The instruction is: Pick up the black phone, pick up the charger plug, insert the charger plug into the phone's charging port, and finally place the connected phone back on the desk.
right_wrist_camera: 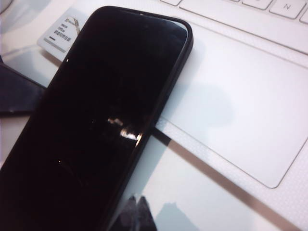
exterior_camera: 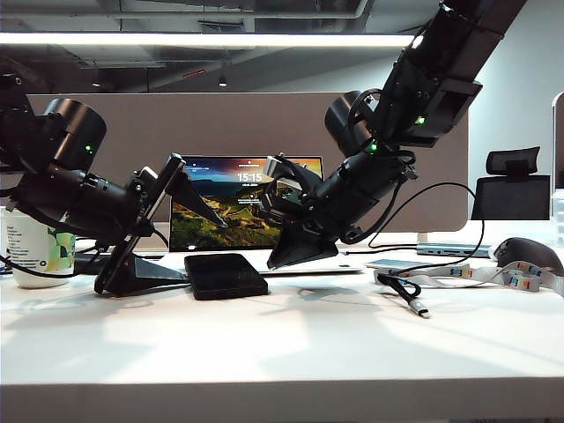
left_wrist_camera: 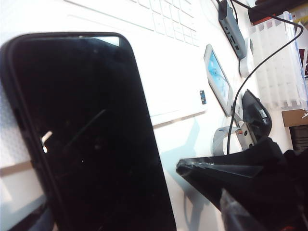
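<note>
Two pincers [exterior_camera: 163,225] [exterior_camera: 295,251] flanking black phone [exterior_camera: 226,275].

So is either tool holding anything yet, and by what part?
Nothing is held. The flat glossy black phone lies partly on the white desk; the left tool is open beside it, the right tool shut, empty.

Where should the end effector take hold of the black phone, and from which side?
The black phone lies with its near end on the desk, its far end up on the laptop's front edge. Probably best to pinch across its long edges, coming from the left, where the open left end effector already stands beside it; the flat slab leaves only those thin edges to grip.
</note>
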Controlling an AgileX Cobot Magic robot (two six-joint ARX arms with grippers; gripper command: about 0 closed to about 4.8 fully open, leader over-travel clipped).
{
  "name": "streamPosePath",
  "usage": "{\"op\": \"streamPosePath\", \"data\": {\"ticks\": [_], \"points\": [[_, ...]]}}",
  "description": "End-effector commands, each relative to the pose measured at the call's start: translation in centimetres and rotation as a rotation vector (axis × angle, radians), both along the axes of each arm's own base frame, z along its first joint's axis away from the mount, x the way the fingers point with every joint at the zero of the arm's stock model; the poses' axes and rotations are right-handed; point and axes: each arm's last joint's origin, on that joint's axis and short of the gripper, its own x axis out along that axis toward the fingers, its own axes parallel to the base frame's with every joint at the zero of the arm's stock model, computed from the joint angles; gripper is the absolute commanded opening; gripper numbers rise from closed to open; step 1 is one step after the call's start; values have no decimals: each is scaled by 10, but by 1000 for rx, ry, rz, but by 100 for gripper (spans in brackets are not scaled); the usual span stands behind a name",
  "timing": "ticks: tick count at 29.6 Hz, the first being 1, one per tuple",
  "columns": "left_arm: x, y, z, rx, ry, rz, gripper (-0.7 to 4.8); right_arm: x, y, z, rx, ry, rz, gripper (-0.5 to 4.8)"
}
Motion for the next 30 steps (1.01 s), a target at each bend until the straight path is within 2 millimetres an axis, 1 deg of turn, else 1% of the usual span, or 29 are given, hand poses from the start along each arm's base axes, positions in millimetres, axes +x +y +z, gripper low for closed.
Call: {"op": "streamPosePath", "data": {"ticks": [1, 7, 12, 21, 27, 30], "points": [[-9, -1, -22, 27, 142, -6, 479, 1, 2, -1, 14, -10, 8, -5], [-11, -8, -24, 20, 147, -39, 479, 3, 8, -10, 36, 24, 51, -5], [-14, -16, -23, 19, 136, -80, 479, 1, 15, -8, 50, 19, 79, -5], [-15, -18, -23, 16, 130, -101, 479, 0, 17, -6, 85, 10, 121, -5], [-14, -18, -23, 22, 126, -94, 479, 1, 15, -7, 52, 6, 81, -5], [-14, -17, -24, 38, 123, -72, 423, 1, 15, -7, 53, 5, 80, -5]]}}
